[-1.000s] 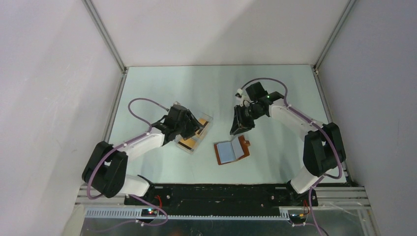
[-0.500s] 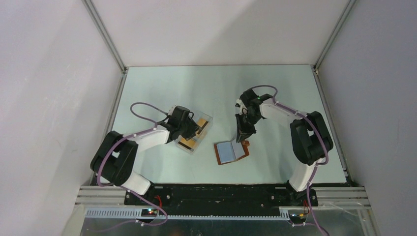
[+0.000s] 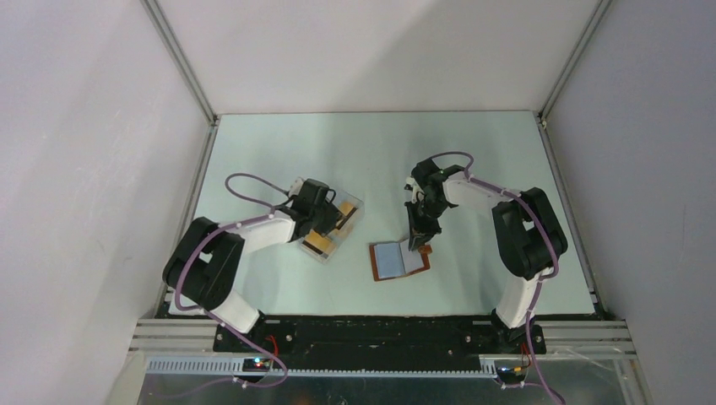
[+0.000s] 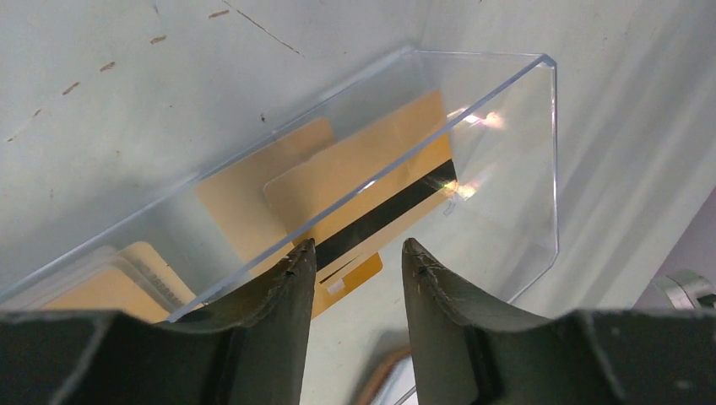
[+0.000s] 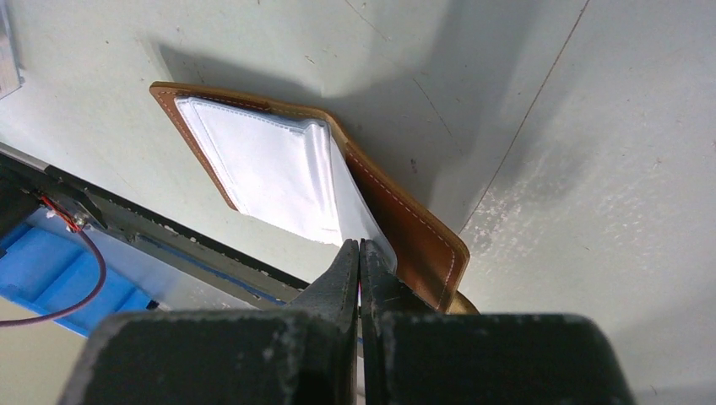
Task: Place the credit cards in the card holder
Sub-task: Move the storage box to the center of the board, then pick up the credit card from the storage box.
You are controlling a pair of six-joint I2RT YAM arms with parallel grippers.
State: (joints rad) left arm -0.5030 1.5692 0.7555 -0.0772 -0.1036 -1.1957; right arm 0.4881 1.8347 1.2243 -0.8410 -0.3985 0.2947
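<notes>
Right gripper has dropped to the card holder, clenched at its pocket edge. Left gripper, parted, faces the credit cards.

I can't read a single word or number from here; the pale tag on the credit cards, toward six o'clock, is just blur.

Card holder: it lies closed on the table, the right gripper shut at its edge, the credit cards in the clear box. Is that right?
No. The card holder lies open, not closed: the right wrist view shows its pale inner pockets facing up. The rest holds: the right gripper is shut at its edge, and the credit cards are in the clear box.
</notes>
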